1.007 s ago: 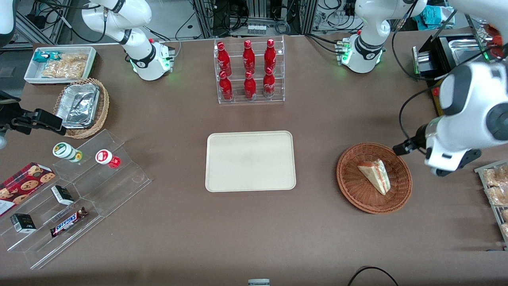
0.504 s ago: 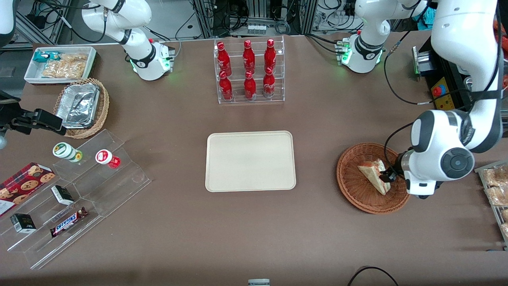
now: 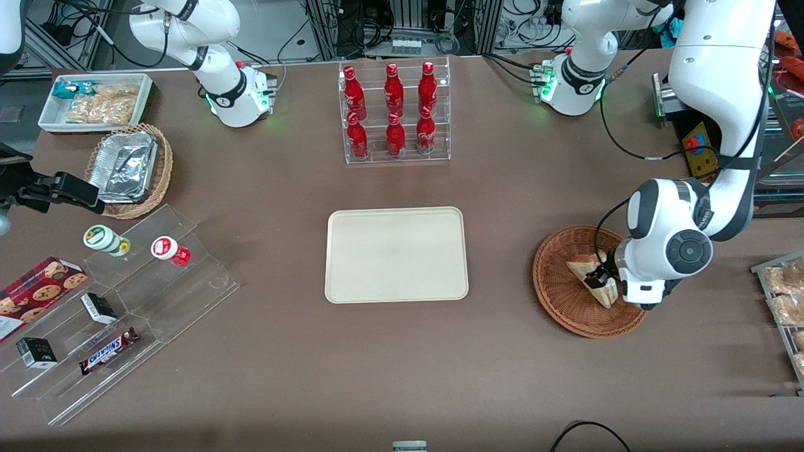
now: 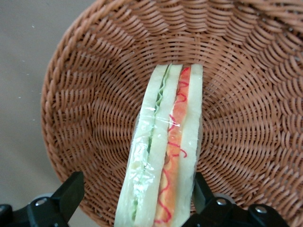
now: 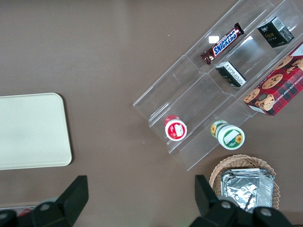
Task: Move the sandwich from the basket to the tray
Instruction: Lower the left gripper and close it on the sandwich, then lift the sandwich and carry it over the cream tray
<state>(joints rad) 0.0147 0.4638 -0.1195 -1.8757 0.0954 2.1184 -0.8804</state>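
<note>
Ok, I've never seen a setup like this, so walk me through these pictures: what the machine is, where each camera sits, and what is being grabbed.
Two white robot arms are bolted to a brown table. One picture looks down at the table from the front; the others come from cameras on the arms' wrists. The working arm's hand is coming down over the wicker basket, its two fingers open above the wrapped sandwich, not yet closed on it. The cream tray, mid-table, has nothing on it. Also on the table: a rack of red bottles, a Snickers bar, a cookie box and foil containers.

Brown table [image 3: 502, 389], cluttered cable racks above.
</note>
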